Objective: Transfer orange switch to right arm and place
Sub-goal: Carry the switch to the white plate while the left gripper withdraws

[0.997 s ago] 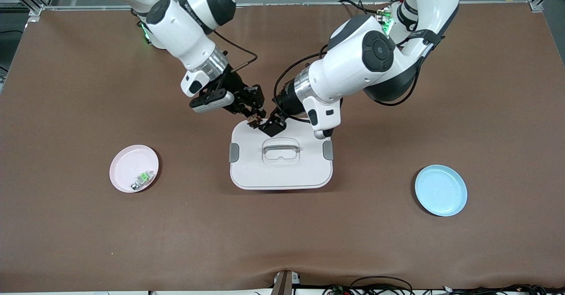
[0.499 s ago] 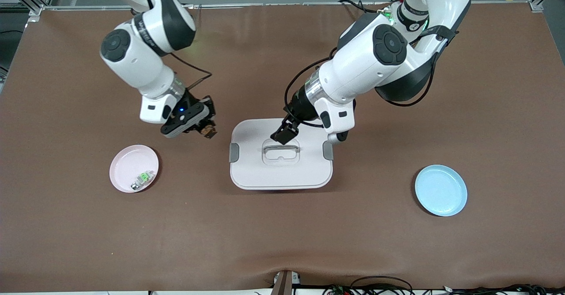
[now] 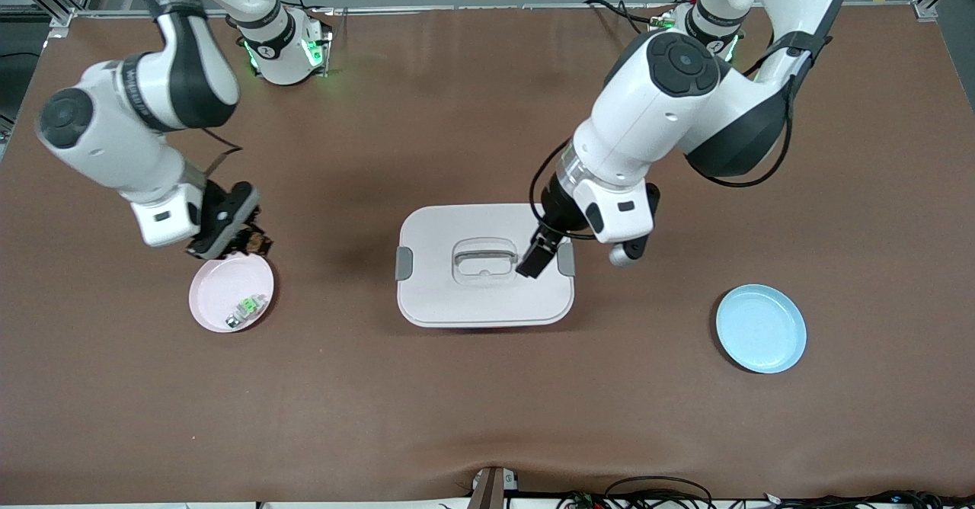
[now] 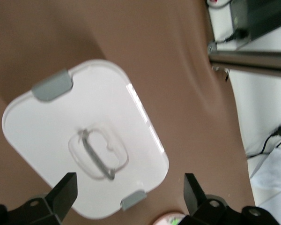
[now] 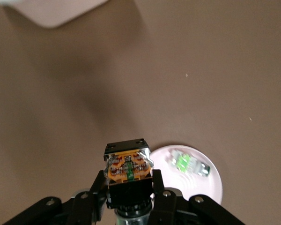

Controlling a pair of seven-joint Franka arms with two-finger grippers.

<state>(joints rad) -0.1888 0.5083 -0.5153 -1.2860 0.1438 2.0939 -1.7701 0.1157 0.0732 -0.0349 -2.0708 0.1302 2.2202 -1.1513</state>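
Right gripper (image 3: 255, 244): fingers clamped on the orange switch (image 5: 129, 167), hanging above the rim of the pink plate (image 3: 217, 292) on the edge farther from the front camera; the grip sits low on the black body, so the amber face stays clear and points away from the wrist.
Orange switch: between the right gripper's fingers, off the table, over the plate's edge rather than its middle; judged, the handover is done and only the set-down is left.
Pink plate: directly beneath the right gripper, toward the right arm's end of the table; likely the drop spot, since the carried part is brought over it.
Green-and-white part (image 3: 245, 309): lies in the plate near the rim closest to the front camera, apart from the spot under the gripper, so bare plate is left for the switch.
White lidded box (image 3: 426, 296): mid-table, under the left gripper; lid on, handle facing up.
Left gripper (image 3: 536, 256): fingers spread wide and empty, hovering over the box lid beside its handle; this arm is drawing away toward the blue plate's side.
Blue plate (image 3: 761, 329): empty, toward the left arm's end, well apart from both grippers.
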